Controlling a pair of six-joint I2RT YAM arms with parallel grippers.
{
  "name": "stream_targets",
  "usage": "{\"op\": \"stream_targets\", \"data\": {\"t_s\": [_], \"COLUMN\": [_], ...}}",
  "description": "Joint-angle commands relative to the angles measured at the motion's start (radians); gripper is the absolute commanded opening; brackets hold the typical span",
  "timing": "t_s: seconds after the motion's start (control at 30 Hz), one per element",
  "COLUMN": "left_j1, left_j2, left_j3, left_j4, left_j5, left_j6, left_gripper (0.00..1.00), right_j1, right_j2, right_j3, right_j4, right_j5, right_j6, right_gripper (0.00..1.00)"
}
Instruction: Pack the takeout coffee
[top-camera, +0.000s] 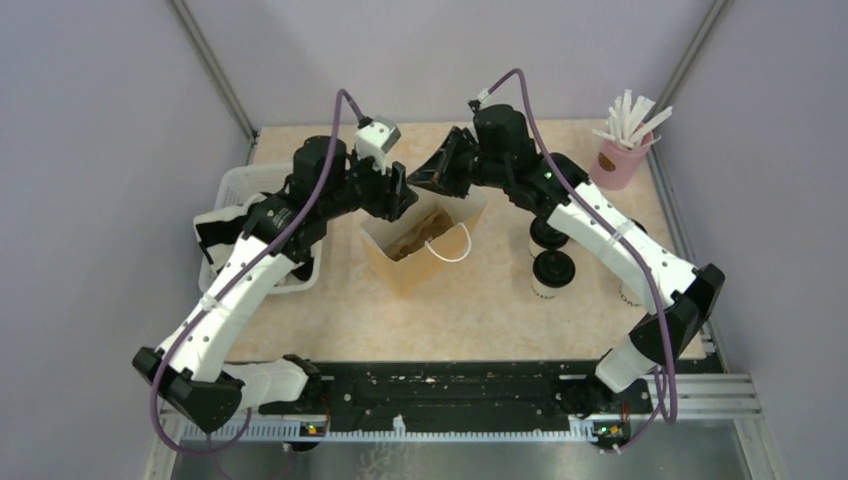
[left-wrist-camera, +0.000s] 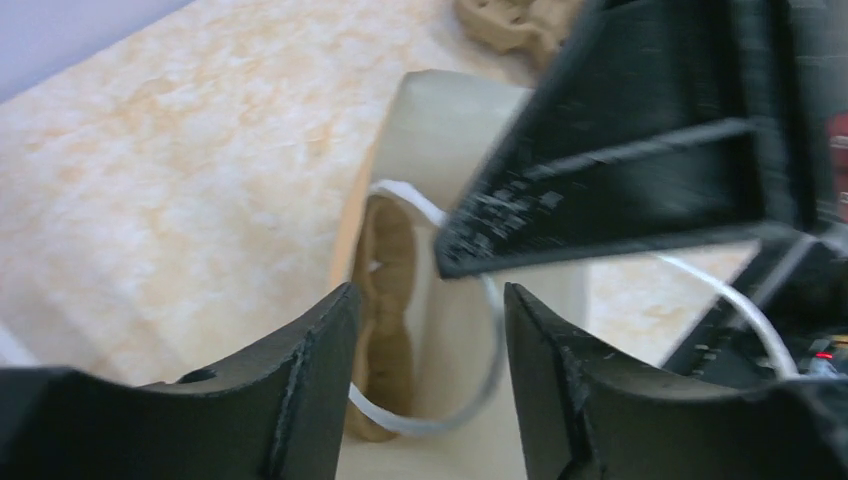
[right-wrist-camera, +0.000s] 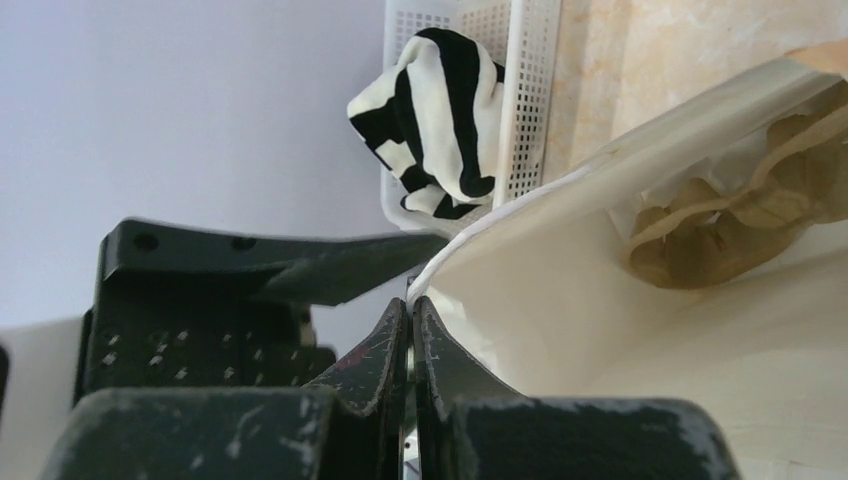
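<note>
**Top view.** Near coffee cup (top-camera: 552, 268) and far coffee cup (top-camera: 545, 233) upright on the table (top-camera: 480, 320), black lids on. Both just right of the brown paper bag (top-camera: 402, 265), not in it, partly under the right forearm. Probably light, with soft paper walls easy to crush and a lid apt to pop off; possibly liquid inside. Best taken around the wall just below the lid, gently, and kept upright. Both claws up at the bag's open mouth: close together at the far rim. Pink cup (top-camera: 620, 165) of straws in the far right corner, white basket (top-camera: 240, 185) at the left.

**Left wrist.** Left claw (left-wrist-camera: 425, 340) parted a moderate way, gripping nothing, straddling the bag's wall and its white handle (left-wrist-camera: 480, 400). Brown moulded insert (left-wrist-camera: 385, 290) down inside the bag.

**Right wrist.** Right claw (right-wrist-camera: 411, 330) pressed fully together, seemingly pinching the bag's thin rim. Striped cloth (right-wrist-camera: 430, 100) lying in the basket beyond.

**Surface and room.** Pale marbled tabletop, flat and smooth-looking. Plain lilac walls close on three sides. Little space between bag and cups under the right arm.
</note>
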Motion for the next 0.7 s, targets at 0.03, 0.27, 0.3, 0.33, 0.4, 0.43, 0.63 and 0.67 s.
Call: {"op": "stream_targets", "data": {"t_s": [0.03,0.27,0.3,0.33,0.4,0.43,0.63,0.67], "left_j1": [-0.006,-0.006,-0.005,-0.006,-0.007,-0.006,-0.005,-0.004], "left_j2": [0.064,0.036,0.028,0.024,0.021,0.022,0.011,0.005], "left_j3": [0.064,0.084,0.082,0.081,0.082,0.08,0.047,0.032], "left_j4": [-0.006,-0.028,-0.019,-0.013,-0.003,0.002,0.081,0.103], "left_j5": [-0.178,-0.17,-0.158,-0.154,-0.14,-0.126,-0.005,0.017], "left_j6": [0.074,-0.055,-0.085,-0.115,-0.177,-0.201,-0.333,-0.347], "left_gripper": [0.48,0.08,0.0,0.0,0.0,0.0,0.0,0.0], "right_j1": [-0.005,-0.01,-0.01,-0.012,-0.012,-0.012,-0.012,-0.013], "right_j2": [-0.005,-0.067,-0.077,-0.086,-0.107,-0.119,-0.184,-0.184], "right_j3": [0.042,0.061,0.072,0.084,0.106,0.112,0.054,0.024], "right_j4": [-0.011,-0.199,-0.251,-0.308,-0.404,-0.448,-0.568,-0.545], "right_j5": [-0.018,0.081,0.115,0.143,0.196,0.226,0.297,0.28], "right_j6": [-0.017,-0.207,-0.243,-0.27,-0.311,-0.322,-0.296,-0.288], "right_gripper": [0.0,0.38,0.47,0.55,0.65,0.68,0.99,0.99]}}
